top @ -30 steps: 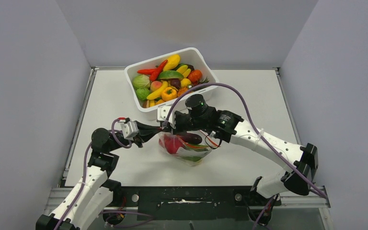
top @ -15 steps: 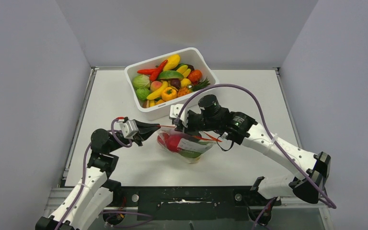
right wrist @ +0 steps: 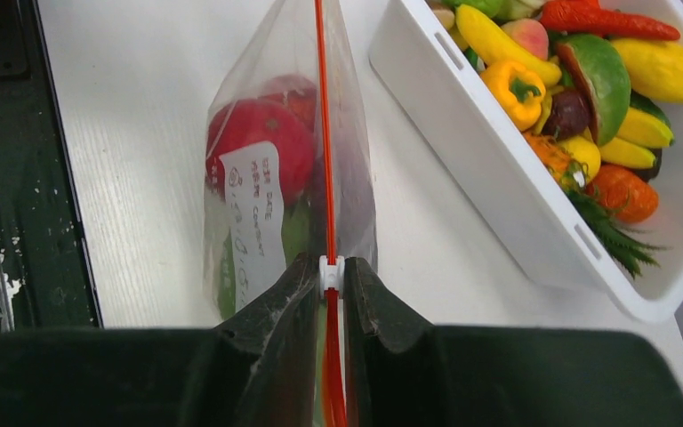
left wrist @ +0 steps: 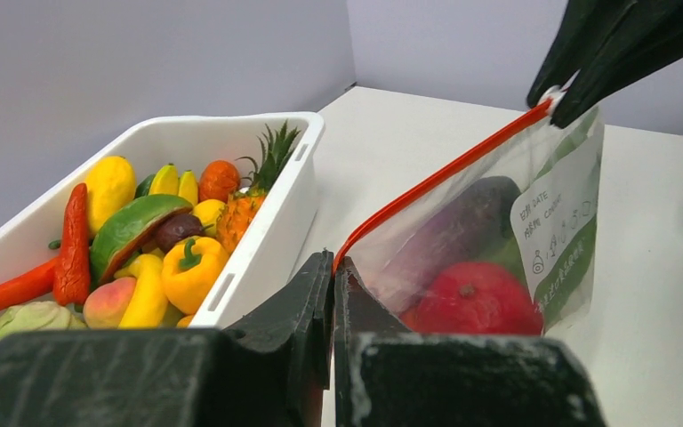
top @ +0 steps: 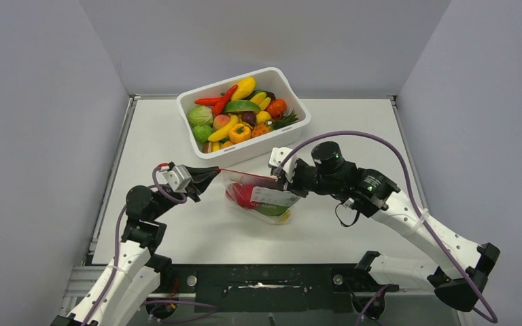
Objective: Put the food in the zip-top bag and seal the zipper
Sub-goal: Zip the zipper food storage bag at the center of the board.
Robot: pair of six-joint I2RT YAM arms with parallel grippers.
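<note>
The clear zip-top bag (top: 258, 198) hangs stretched between my two grippers above the table. Inside it is food: a red fruit (left wrist: 473, 298), a dark purple piece (left wrist: 453, 233) and something green. My left gripper (top: 212, 174) is shut on the bag's left corner, at the end of the red-orange zipper (left wrist: 445, 169). In the left wrist view the left gripper (left wrist: 333, 263) shows no gap between its jaws. My right gripper (right wrist: 331, 269) is shut on the zipper's white slider (right wrist: 331, 272), partway along the strip (top: 284, 178). The zipper (right wrist: 322, 133) runs straight and taut.
A white tub (top: 292, 132) full of toy fruits and vegetables stands just behind the bag, close to both grippers. In the right wrist view the tub's wall (right wrist: 498, 200) lies right of the bag. The table's dark front edge (right wrist: 18, 178) is at the left.
My right gripper has slid rightward along the zipper from near the left gripper toward the bag's right end. The left gripper shifted slightly left, still holding the corner, and the bag is pulled taut.
</note>
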